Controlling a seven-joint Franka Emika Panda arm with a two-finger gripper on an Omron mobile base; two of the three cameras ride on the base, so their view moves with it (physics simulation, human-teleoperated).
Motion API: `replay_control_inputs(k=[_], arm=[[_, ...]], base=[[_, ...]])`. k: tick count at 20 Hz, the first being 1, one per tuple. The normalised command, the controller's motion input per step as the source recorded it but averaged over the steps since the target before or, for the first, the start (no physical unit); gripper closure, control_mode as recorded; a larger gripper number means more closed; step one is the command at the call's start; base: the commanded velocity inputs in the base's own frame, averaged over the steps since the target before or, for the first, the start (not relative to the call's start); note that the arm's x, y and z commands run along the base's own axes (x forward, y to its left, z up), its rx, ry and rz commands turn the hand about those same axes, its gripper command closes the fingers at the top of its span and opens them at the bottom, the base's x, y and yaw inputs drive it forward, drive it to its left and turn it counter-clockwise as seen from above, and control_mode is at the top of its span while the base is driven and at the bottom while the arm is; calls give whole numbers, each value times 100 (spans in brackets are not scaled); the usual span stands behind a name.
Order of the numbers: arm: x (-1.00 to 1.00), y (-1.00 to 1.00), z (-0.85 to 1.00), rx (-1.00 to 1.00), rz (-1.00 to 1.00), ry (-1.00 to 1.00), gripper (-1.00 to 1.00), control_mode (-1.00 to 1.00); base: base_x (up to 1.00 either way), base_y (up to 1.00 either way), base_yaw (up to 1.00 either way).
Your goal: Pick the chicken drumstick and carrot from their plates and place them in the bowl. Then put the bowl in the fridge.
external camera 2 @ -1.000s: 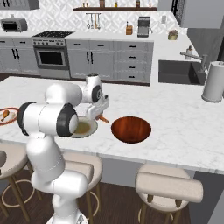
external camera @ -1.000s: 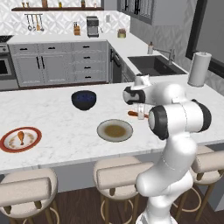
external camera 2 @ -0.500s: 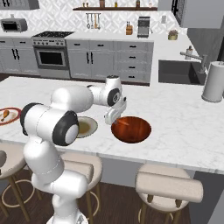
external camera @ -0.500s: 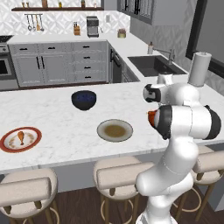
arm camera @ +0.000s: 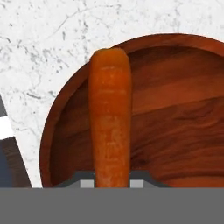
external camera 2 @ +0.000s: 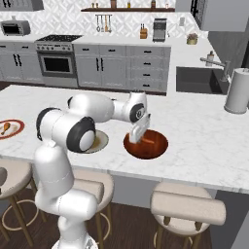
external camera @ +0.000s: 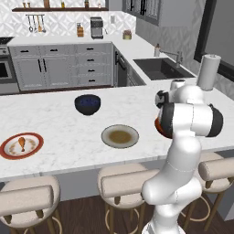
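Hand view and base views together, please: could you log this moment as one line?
gripper: shut on carrot | carrot: over bowl | drumstick: on red plate

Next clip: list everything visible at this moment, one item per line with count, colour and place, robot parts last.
carrot: 1, orange, held over the bowl
bowl: 1, red-orange with brownish inside, on the island under the gripper
chicken drumstick: 1, golden-brown, on the red-rimmed plate
red-rimmed plate: 1, cream centre, island's left end
grey-rimmed plate: 1, olive-brown centre, mid island near the front edge
dark blue bowl: 1, farther back on the island
paper towel roll: 1, white, island's right end
stools: several, beige seats, in front of the island
sink: 1, dark, back counter
gripper: 1, shut on the carrot, above the bowl
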Motion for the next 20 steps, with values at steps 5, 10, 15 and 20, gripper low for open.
replay_control_inputs(k=[5, 10, 15, 20], arm=[[7, 0, -31, 2, 0, 1, 100, -100], [3, 0, -26, 4, 0, 1, -100, -100], [0, -4, -19, 3, 0, 0, -100, -100], [0, 0, 16, 2, 0, -3, -100, -100]], base=[[0, 0, 0], [0, 0, 0], [0, 0, 0], [0, 0, 0]])
